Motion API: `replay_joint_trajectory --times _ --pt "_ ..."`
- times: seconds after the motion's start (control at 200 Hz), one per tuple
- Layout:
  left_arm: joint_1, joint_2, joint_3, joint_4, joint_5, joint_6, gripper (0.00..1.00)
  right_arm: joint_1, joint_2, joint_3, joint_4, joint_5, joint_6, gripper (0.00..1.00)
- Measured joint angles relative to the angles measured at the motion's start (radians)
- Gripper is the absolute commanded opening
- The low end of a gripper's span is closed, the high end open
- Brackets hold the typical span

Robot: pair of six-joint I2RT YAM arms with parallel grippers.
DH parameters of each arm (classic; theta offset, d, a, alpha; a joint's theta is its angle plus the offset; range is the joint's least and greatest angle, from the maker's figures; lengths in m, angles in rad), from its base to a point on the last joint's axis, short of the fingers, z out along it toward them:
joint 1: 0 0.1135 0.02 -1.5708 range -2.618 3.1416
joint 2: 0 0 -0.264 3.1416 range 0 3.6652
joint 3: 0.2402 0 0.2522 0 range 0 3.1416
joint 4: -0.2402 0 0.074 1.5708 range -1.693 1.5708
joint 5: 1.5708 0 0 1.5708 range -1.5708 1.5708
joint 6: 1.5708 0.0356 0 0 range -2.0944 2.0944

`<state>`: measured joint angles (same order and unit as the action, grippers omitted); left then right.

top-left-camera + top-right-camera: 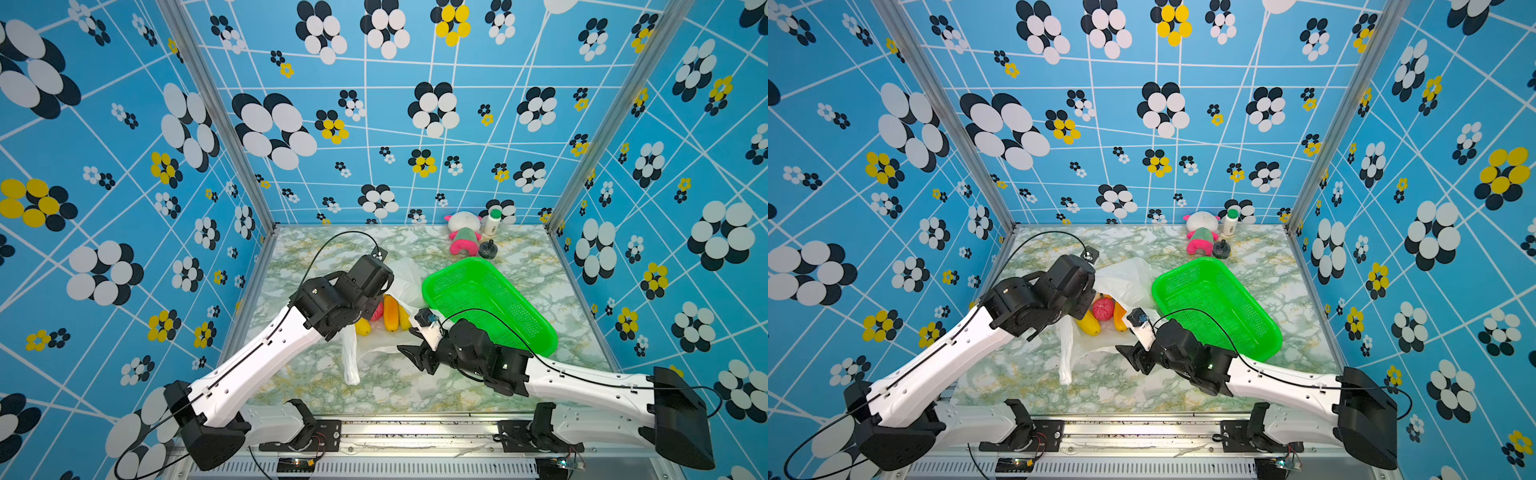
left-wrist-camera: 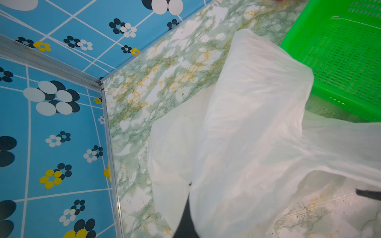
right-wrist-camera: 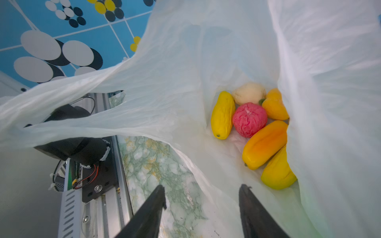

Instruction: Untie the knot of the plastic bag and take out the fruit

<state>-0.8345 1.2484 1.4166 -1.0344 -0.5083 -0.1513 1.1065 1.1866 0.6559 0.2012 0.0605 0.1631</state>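
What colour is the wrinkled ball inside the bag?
The wrinkled ball is red-pink; right wrist view.

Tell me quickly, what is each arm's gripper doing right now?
Left gripper: closed, pinching the plastic bag.
Right gripper: open, jaws apart, holding nothing.

The crinkly translucent white plastic bag (image 3: 185,61) lies mouth open, with yellow-orange, pink and beige fruit (image 3: 249,119) clustered inside.

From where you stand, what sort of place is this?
Probably a robot test booth: flower-print walls box in a marble-look table, the left arm and right arm are mounted on a front rail, and a plastic bag of fruit beside a green basket looks like props.
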Motion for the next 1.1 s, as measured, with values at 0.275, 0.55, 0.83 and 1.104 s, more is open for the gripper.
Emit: replay_joint_trajectory --times 0.275,0.55,0.83,1.104 --pt "-0.153 -0.007 -0.034 -0.042 -0.155 -0.180 0.00 0.000 0.140 0.058 -0.085 0.200 0.124 0.56" --pt "-0.154 -0.014 -0.134 0.115 -0.241 -0.224 0.00 0.017 0.320 0.214 -0.097 0.253 0.179 0.64" --pt "-0.120 -0.257 -0.246 0.314 -0.134 -0.251 0.00 0.027 0.513 0.393 -0.138 0.308 0.217 0.76" --pt "0.081 -0.347 -0.391 0.353 0.027 -0.275 0.00 0.053 0.627 0.448 -0.166 0.355 0.234 0.89"
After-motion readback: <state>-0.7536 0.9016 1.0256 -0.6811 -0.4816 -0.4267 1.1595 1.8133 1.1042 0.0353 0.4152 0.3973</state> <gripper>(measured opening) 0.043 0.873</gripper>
